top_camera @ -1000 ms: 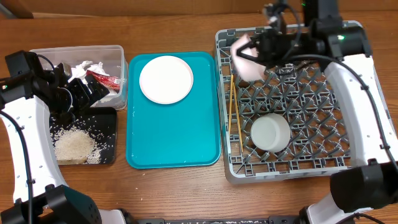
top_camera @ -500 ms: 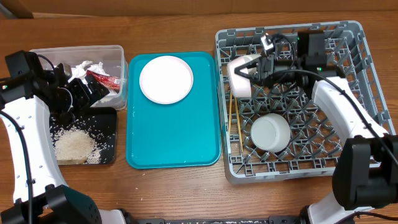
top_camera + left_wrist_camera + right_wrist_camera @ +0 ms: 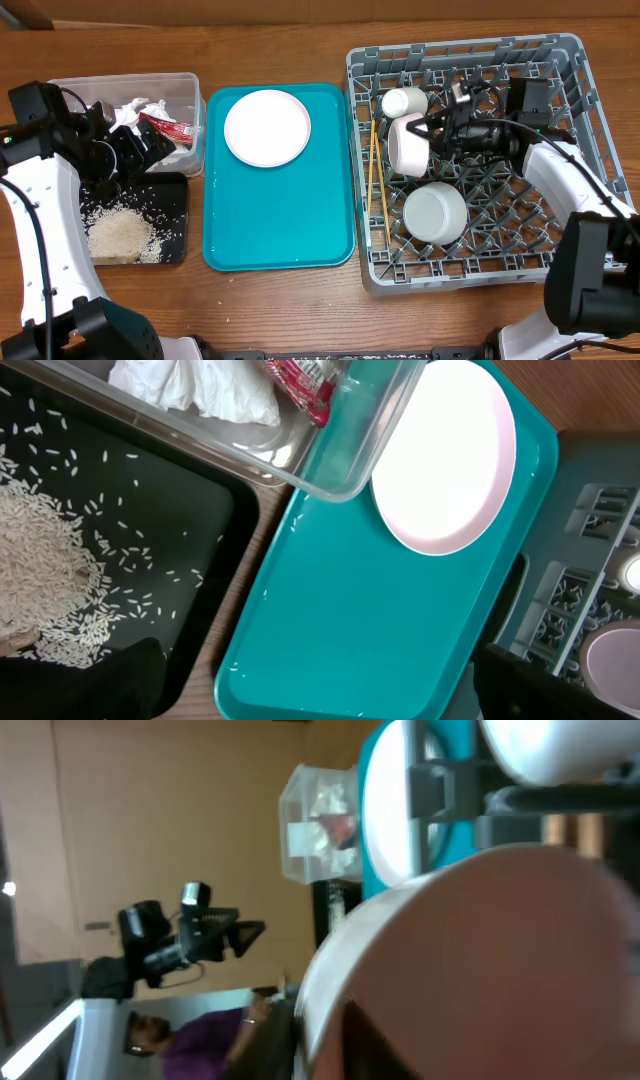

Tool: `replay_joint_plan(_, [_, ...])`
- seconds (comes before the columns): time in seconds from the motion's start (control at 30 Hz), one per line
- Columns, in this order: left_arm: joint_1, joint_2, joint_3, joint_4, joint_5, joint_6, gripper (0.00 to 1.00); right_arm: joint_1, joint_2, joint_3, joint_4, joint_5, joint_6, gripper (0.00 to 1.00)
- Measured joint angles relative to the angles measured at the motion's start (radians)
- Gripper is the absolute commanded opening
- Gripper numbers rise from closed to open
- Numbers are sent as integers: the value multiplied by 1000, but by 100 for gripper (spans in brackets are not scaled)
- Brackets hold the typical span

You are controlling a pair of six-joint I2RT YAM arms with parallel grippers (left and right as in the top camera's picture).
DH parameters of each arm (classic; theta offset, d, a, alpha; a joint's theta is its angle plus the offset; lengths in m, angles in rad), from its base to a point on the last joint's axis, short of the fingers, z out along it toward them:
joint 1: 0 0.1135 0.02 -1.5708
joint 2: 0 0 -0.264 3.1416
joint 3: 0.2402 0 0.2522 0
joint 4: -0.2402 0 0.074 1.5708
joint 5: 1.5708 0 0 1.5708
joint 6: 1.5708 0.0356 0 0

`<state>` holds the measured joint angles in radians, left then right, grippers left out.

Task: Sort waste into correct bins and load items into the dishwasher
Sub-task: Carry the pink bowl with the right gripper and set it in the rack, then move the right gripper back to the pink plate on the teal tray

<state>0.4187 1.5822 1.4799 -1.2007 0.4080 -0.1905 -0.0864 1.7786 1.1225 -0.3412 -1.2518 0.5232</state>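
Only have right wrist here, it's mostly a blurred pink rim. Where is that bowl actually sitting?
Observer: The pink bowl is tipped on its side among the pegs in the left half of the rack, with the right end effector at its rim.
Operator: Anything crowding it?
Observer: The small white cup sits just beyond it, toward the rack's far edge. I can't tell whether they touch.
Operator: And the left arm?
Observer: The left end effector is open and empty, over the corner where the clear tub meets the black tray.
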Motion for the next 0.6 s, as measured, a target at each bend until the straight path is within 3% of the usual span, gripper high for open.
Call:
replay_joint_plan(0.1, [0,0,0,0,0,0,100,-31,0,-11,1,17,0,50])
replay_joint_plan(0.2, [0,0,0,0,0,0,100,-74,0,-14,6,30,-2,59])
replay_joint_plan(0.6, [0,0,0,0,0,0,100,-240,0,-14,-2,116,0,61])
